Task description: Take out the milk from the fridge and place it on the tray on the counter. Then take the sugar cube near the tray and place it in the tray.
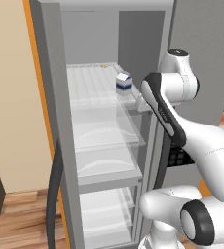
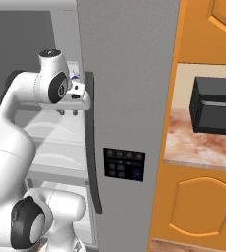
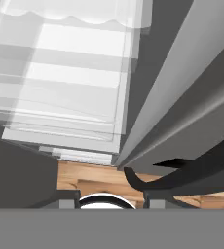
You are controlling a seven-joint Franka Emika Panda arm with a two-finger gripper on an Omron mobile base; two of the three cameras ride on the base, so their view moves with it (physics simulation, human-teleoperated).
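Two dark finger tips (image 3: 69, 201) poke up at the bottom of my hand view with a gap between them and nothing held there; I can't tell how wide the jaws really stand. My gripper (image 2: 68, 112) hangs pointing down at the open front of the fridge (image 2: 129, 74), just beside the top of its long dark handle (image 2: 91, 142), and in the hand view I look down past stacked translucent shelves (image 3: 70, 82) to the wood floor (image 3: 92, 177). From the left base view my arm (image 1: 170, 116) reaches up from the lower right, its wrist at the right front edge of the upper shelf. Further in on that same shelf sits the milk (image 1: 123, 81), upright, near the shelf's right side and toward the front. It stands behind and to the left of my wrist, apart from it, with bare shelf between; the gripper is not touching it. Off to the right, past the fridge door, I see the counter (image 2: 198, 147) with a dark box-shaped appliance (image 2: 215, 106) on it.
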